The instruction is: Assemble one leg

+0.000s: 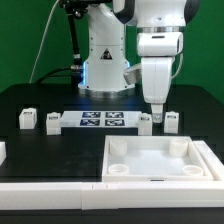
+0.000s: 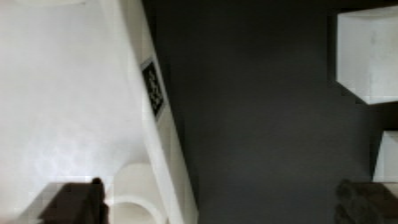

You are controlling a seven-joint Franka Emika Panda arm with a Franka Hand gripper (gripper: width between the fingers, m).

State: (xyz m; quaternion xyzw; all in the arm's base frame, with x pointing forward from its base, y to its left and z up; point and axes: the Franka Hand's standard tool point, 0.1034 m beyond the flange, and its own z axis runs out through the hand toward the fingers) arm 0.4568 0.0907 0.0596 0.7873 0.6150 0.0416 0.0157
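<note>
Several small white legs stand on the black table: two at the exterior view's left (image 1: pixel 27 120) (image 1: pixel 52 123), and two by the arm (image 1: pixel 145 123) (image 1: pixel 171 120). My gripper (image 1: pixel 157 111) hangs low between those two, just behind the far edge of the large white square piece (image 1: pixel 155 160). In the wrist view the gripper (image 2: pixel 222 203) is open and empty, with bare black table between its dark fingertips (image 2: pixel 75 202). One fingertip is over the square piece (image 2: pixel 63 110), near a corner socket (image 2: pixel 134 197). Two white legs (image 2: pixel 370 55) (image 2: pixel 388 157) show at the frame's edge.
The marker board (image 1: pixel 100 121) lies flat between the leg pairs. The robot base (image 1: pixel 103 60) stands behind it. Another white part (image 1: pixel 3 152) shows at the exterior view's left edge. The square piece's side wall carries a tag (image 2: pixel 155 88).
</note>
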